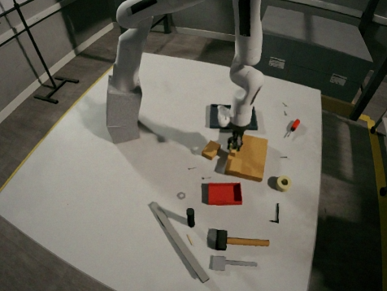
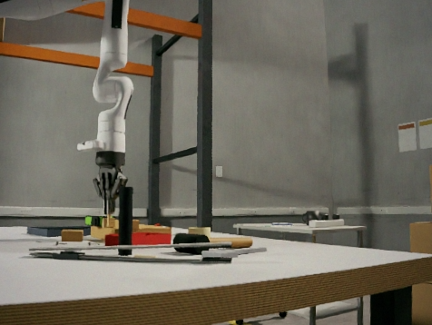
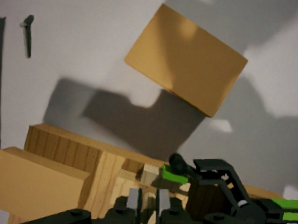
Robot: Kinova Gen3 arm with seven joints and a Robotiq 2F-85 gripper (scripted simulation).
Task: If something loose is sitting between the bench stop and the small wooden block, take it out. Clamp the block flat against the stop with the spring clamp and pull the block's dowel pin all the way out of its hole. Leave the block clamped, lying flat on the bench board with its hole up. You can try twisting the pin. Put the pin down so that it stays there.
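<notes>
My gripper points down over the bench board with its fingers nearly together. The dowel pin is between the fingertips. Its lower end is at the small wooden block, which is largely hidden under the fingers; whether the pin is still in its hole cannot be told. The spring clamp is black with green pads, and one green pad is beside the pale wood near the pin. Its other jaw, the block's contact with the stop and any gap there are hidden.
A loose orange block lies beside the board. A red bin, a tape roll and an upright black cylinder stand nearby. A dark tray lies behind the gripper. A mallet lies toward the front.
</notes>
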